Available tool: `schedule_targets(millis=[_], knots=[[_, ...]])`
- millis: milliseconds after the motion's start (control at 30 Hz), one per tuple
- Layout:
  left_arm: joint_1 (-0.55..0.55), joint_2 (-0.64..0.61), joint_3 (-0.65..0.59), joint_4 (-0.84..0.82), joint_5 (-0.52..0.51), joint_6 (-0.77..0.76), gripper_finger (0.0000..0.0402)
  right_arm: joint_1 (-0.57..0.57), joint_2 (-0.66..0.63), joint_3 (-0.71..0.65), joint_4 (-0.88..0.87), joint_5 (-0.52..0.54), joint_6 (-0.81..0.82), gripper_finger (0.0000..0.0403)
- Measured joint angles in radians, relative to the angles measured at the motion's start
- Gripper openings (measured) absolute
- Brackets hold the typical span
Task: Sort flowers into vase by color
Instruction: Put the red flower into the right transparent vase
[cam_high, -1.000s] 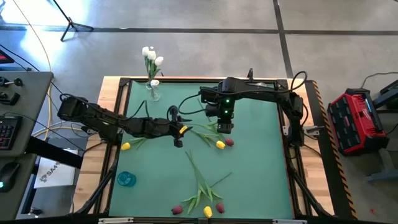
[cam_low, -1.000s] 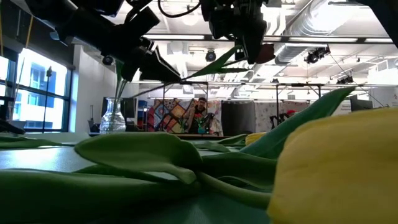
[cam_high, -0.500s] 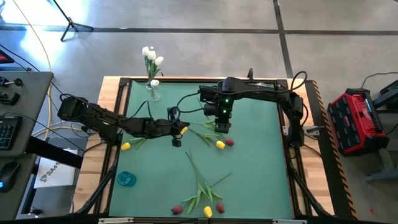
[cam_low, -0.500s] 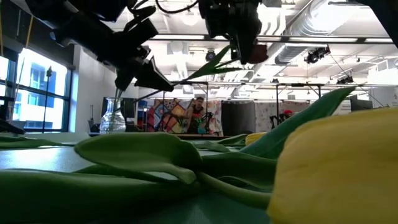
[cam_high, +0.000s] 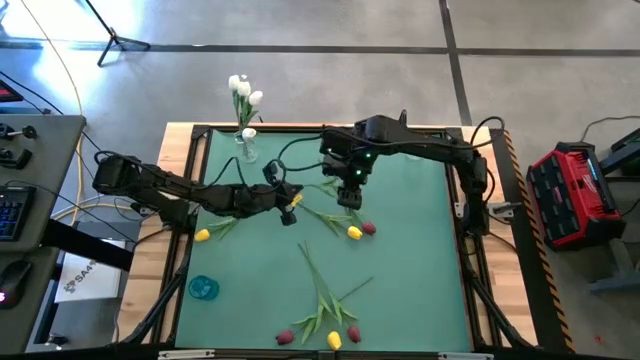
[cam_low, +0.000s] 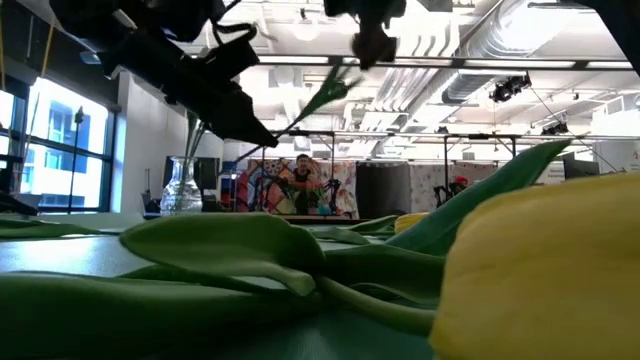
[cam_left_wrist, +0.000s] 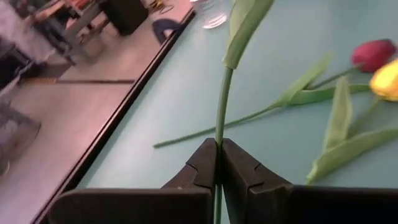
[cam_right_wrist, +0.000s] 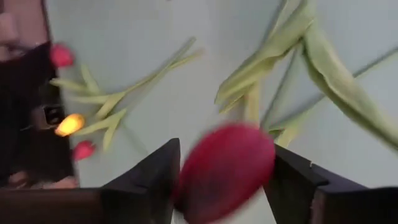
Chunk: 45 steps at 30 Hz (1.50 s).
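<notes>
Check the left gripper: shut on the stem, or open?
Shut. The left gripper has both fingers pressed together on the green stem.

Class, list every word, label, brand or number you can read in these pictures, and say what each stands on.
White sheet left of the table, high view: dark print, too small to read reliably.
Red toolbox on the floor at the right: no lettering can be made out.
Colourful banners in the room, low view: no legible words.
Nothing else carries text.

Your left arm stretches in low from the left edge, its pincer (cam_high: 287, 208) clamped tight near the middle of the desk (cam_high: 420, 280). Your right arm reaches in from the far right corner, its pincer (cam_high: 347, 197) spread apart, pointing down.
</notes>
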Motion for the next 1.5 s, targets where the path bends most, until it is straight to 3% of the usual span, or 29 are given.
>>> schedule_targets(millis=[200, 300, 400, 700, 1000, 1233, 1500], knots=[[0.037, 0.0, 0.0, 0.01, -0.008, -0.084, 0.0, 0.062, -0.001, 0.19, -0.03, 0.346, 0.009, 0.0199], [0.038, 0.0, -0.003, 0.036, -0.039, -0.121, 0.0, 0.084, -0.05, 0.143, 0.076, 0.448, 0.024, 0.0199], [0.033, -0.004, -0.034, 0.095, -0.063, -0.148, 0.0, 0.081, -0.118, 0.052, 0.168, 0.47, 0.043, 0.0199], [0.032, -0.004, -0.162, 0.318, -0.072, -0.196, 0.0, 0.066, -0.394, -0.432, 0.548, 0.489, 0.096, 0.02], [0.032, -0.004, -0.18, 0.399, -0.066, -0.212, 0.0, 0.07, -0.612, -1.012, 1.151, 0.485, 0.14, 0.02], [0.032, -0.004, -0.179, 0.498, 0.019, -0.205, 0.0, 0.113, -0.641, -1.336, 1.702, 0.484, 0.139, 0.02], [0.032, -0.004, -0.179, 0.574, 0.175, -0.215, 0.0, 0.196, -0.568, -1.684, 2.468, 0.508, 0.19, 0.02]])
